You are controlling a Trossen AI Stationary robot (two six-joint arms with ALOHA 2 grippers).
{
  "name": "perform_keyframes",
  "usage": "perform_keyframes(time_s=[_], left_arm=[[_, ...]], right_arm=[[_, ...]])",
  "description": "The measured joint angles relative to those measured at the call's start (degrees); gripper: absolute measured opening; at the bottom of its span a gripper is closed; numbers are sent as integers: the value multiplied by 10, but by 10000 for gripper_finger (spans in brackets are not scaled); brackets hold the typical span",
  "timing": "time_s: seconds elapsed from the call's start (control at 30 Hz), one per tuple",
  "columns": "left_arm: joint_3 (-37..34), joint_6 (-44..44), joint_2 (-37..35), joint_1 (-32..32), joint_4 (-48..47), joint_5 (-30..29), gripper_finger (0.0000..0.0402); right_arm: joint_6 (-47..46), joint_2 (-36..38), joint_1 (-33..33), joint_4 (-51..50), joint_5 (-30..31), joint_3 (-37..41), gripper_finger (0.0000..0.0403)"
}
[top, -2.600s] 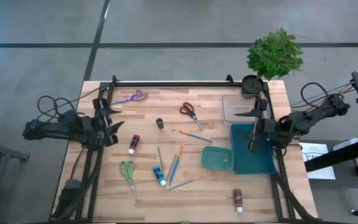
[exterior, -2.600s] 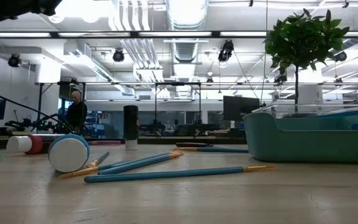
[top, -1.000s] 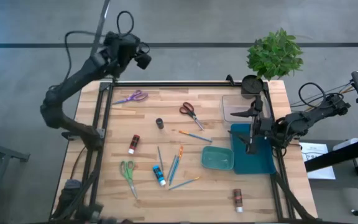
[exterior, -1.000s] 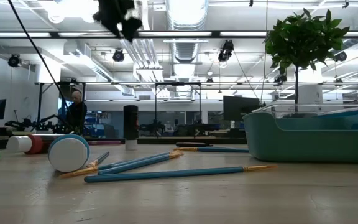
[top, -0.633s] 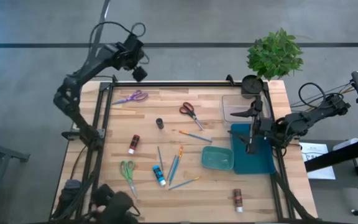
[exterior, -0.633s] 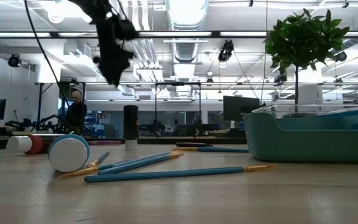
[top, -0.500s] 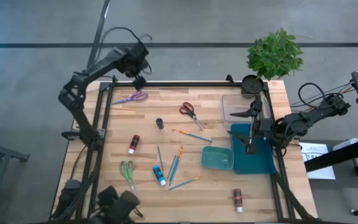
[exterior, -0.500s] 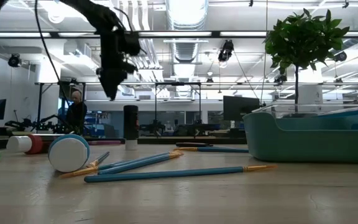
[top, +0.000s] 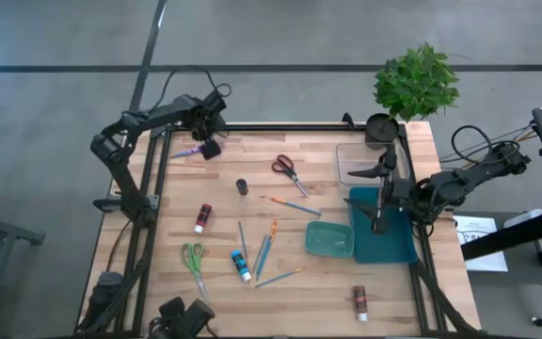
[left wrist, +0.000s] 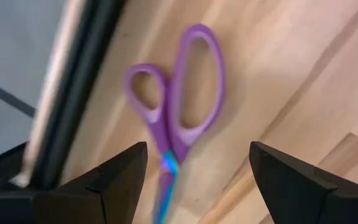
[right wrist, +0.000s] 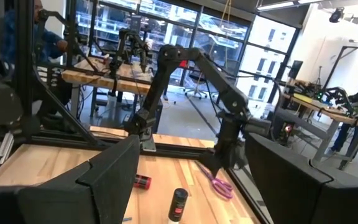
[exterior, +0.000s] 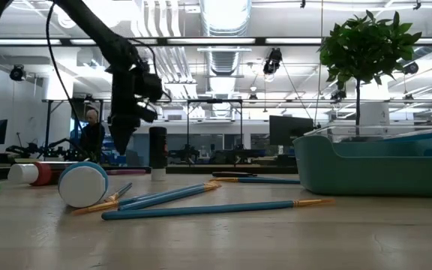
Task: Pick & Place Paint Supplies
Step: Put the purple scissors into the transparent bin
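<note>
High view: the left claw (top: 209, 148) hangs over the far left corner of the wooden bench (top: 327, 292), right above the purple scissors (top: 188, 151), its two fingers spread apart with nothing between them. The left wrist view looks down between those dark fingers (left wrist: 120, 177) onto the scissors' purple loops (left wrist: 182, 102), which lie flat on the boards beside the black frame rail (left wrist: 73, 87). At the bench's right edge, the right claw (top: 381, 198) waits above the teal bin (top: 398, 247), its fingers also parted and empty.

The paint supplies lie scattered across the middle of the bench. A pink-capped paint tube (top: 201, 218) rests left of centre, a blue tube (top: 241, 266) sits nearer the front, and a brown tube (top: 359, 302) lies alone by the front right. Several blue-handled paintbrushes (top: 263, 252) are fanned out beside the blue tube, with another brush (top: 295, 206) lying apart toward the middle. The square teal palette (top: 329, 239) sits just beside the bin. Red scissors (top: 288, 172), green scissors (top: 194, 260) and a small black bottle (top: 241, 186) share the bench, and a potted plant (top: 416, 83) stands at the far right corner.
</note>
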State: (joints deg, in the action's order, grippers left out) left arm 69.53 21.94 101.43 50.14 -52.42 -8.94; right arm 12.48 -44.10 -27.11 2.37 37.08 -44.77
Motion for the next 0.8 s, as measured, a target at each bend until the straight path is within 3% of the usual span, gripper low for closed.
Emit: perform_keyframes(time_s=[0.2,0.57,0.8], left_arm=[[-35,-3,0,0,53,6,281],[-35,-24,0,-3,78,61,197],[-36,-29,0,-13,82,60,179]], right_arm=[[5,0,0,1,0,0,290],[19,0,0,12,0,0,290],[21,0,0,12,0,0,290]])
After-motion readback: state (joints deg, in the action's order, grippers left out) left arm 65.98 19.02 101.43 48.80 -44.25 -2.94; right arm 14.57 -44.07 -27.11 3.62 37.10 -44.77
